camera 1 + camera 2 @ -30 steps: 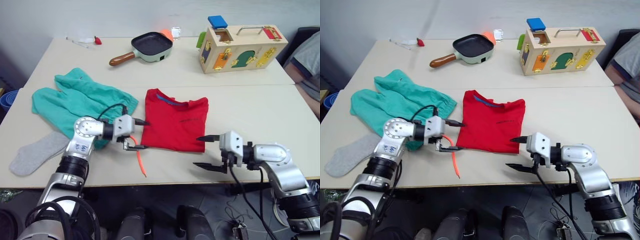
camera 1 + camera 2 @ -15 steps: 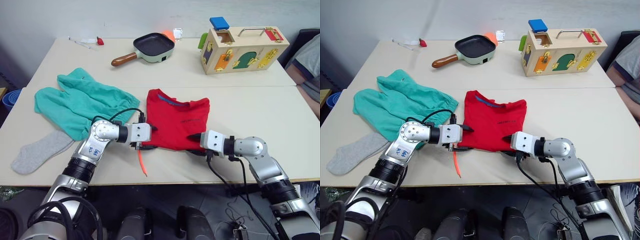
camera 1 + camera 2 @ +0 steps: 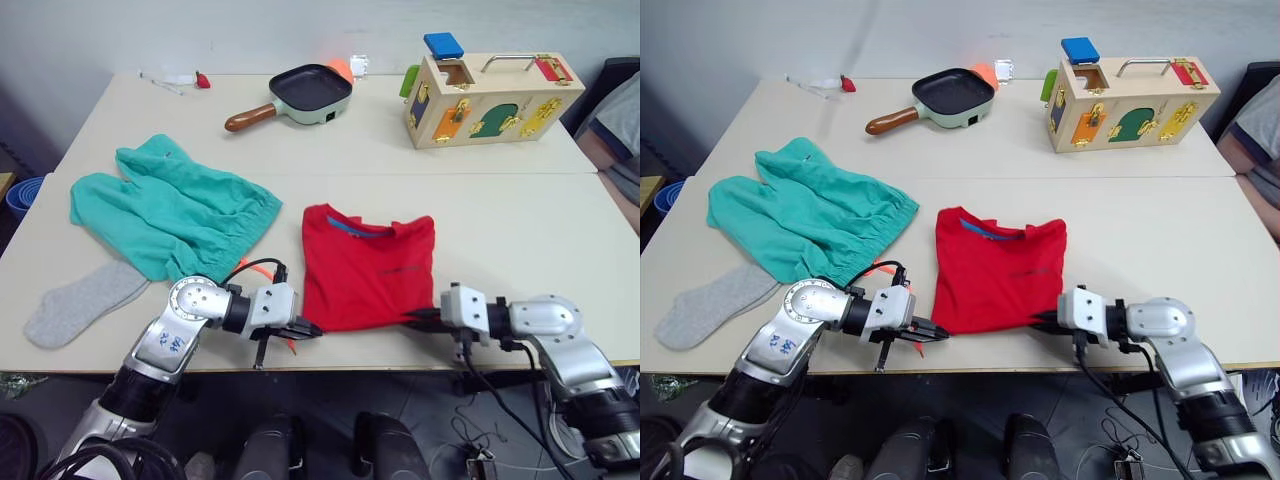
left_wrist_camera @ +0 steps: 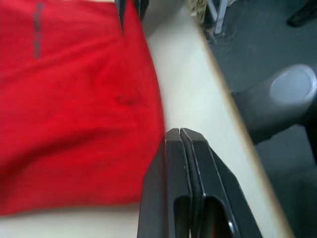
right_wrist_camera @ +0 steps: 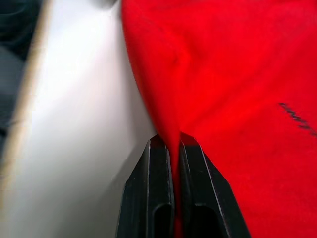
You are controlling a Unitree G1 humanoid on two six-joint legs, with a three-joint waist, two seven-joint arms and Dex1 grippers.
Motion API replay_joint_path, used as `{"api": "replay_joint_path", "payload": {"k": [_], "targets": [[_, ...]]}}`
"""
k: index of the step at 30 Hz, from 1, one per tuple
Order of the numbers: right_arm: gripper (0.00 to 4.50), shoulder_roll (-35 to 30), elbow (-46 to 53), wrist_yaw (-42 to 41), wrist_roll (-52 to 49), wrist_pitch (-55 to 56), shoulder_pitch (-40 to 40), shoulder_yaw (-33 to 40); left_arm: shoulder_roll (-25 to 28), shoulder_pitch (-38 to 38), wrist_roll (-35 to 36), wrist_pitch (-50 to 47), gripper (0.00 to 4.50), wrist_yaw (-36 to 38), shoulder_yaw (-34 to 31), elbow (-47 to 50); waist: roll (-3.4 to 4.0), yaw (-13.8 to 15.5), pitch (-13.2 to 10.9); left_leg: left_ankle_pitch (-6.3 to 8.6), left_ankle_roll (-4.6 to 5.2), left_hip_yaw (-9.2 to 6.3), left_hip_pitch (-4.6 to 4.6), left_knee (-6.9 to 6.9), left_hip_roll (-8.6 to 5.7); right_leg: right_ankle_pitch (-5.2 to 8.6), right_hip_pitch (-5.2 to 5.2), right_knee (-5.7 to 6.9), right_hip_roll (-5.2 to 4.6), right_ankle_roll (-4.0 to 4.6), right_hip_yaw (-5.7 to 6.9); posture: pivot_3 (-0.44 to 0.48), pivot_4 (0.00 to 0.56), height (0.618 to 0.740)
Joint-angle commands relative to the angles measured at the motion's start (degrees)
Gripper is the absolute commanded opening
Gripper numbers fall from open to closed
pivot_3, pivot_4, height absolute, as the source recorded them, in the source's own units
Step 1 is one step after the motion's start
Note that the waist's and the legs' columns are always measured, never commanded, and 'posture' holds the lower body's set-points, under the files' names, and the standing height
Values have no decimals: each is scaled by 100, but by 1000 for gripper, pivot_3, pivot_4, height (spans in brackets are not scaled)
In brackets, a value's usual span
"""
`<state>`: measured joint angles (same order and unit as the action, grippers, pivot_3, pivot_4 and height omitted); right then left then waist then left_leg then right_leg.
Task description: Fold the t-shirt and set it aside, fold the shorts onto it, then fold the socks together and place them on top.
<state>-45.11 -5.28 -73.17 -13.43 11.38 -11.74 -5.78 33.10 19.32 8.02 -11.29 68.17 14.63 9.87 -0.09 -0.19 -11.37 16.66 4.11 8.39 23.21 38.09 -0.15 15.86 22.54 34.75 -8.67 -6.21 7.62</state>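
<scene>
Grippers at the folded plain red cotton t-shirt's [image 3: 368,268] near edge.
Right gripper [image 5: 169,140] pinches its 5 o'clock hem; left gripper [image 4: 180,134], fingers pressed together, sits at 7 o'clock.

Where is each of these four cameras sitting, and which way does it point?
Left and right eye views: on the head, looking down over both arms at the table.
Left wrist view: along the shut left claw beside the t-shirt.
Right wrist view: along the right claw pinching the t-shirt's edge.
All four share the t-shirt.
</scene>
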Motion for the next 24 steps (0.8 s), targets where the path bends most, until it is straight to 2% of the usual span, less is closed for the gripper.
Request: {"api": "replay_joint_path", "payload": {"k": [1, 6, 7, 9, 11, 14, 15, 17, 19, 23, 24], "targets": [[0, -111, 18, -147, -223, 221, 139, 274, 43, -184, 107, -102, 8, -120, 66, 472, 0, 5, 0, 1, -1, 0, 0, -1, 1, 0, 2, 1, -1, 0, 0, 0, 150, 740], [0, -84, -120, -466, -547, 91, 214, 351, -3, -218, 188, -497, 8, -291, 97, 673, 0, 10, 0, 2, -4, 0, -1, -2, 4, 0, 3, 2, 0, 0, -1, 0, 150, 740], [0, -92, -109, -508, -682, -100, 240, 389, -17, -195, 290, -559, 181, -303, 36, 684, 0, 10, 0, 2, -4, 0, -1, -2, 4, 0, 3, 2, 0, 0, -1, 0, 150, 740], [524, -152, -118, -675, -771, -15, 246, 444, -14, -118, 566, -716, 551, -242, -113, 695, 0, 13, 0, 2, -4, -1, -1, -2, 4, 0, 3, 2, 0, 1, -1, 0, 150, 740], [1058, -250, 77, -832, -1016, -164, 311, 587, 25, 9, 744, -734, 1175, -174, -257, 589, 1, 27, -1, 2, -5, -1, -1, -2, 4, 0, 3, 2, -1, 1, 0, 0, 150, 740], [2022, -577, 646, -961, -1494, -920, 504, 836, 22, 243, 918, -668, 2053, -129, -429, 360, 4, 41, -2, 2, -4, -2, 0, -1, 4, 0, 2, 0, -4, 1, 0, 0, 150, 740], [2074, -713, 839, -963, -1697, -1274, 557, 937, 20, 342, 982, -705, 2324, -97, -464, 276, 4, 37, -2, 3, -3, -2, -1, -1, 4, 0, 2, 0, -5, 1, 0, 0, 150, 740], [2074, -896, 1143, -843, -2248, -2106, 525, 1162, -10, 590, 1020, -673, 2944, -46, -490, 19, 4, 38, -2, 3, -3, -4, -1, -1, 4, 0, 1, -1, -6, 1, 1, 0, 150, 740], [2074, -849, 1155, -700, -2408, -2481, 277, 1189, -169, 914, 859, -442, 2944, -162, -465, -456, 4, 37, -2, 3, -3, -6, -1, -1, 5, 0, 1, -1, -5, 1, 2, 0, 150, 740], [1145, -103, 518, -77, -1603, -2152, -610, 720, -628, 1610, 333, 30, 2993, -530, -240, -1736, 0, 15, 0, 3, -5, -3, -1, 2, 8, -1, 0, -9, -2, 2, 5, 0, 150, 740], [786, 126, 224, 89, -1323, -1986, -850, 571, -799, 1768, 239, 140, 2806, -645, -199, -2050, 0, 16, 0, 2, -5, -1, 2, 0, 7, -1, 5, -7, 0, 1, 6, 0, 150, 740]]}}
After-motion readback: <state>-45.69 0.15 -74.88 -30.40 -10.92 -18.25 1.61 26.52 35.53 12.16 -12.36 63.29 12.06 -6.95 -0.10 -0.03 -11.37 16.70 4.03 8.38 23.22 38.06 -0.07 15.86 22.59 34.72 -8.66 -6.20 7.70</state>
